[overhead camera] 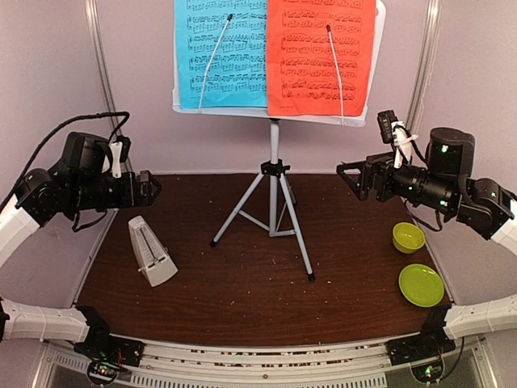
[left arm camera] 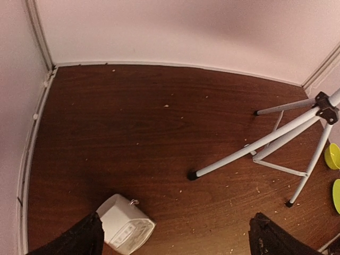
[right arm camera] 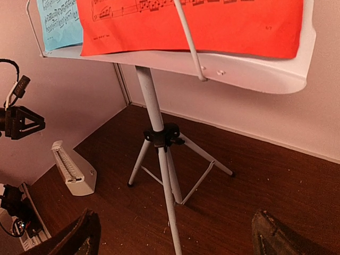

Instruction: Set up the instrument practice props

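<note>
Beside the tripod, left gripper and right gripper aloft, jaws apart.

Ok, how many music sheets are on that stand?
2. The blue sheet is on the left half of the stand's desk, the red sheet on the right half, side by side. Any sheet behind them would be hidden.

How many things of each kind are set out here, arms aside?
Stand: 1
Sheets: 2, the blue sheet and the red sheet
Metronome: 1
Green dishes: 2, the bowl and the plate
Total: 6
</note>
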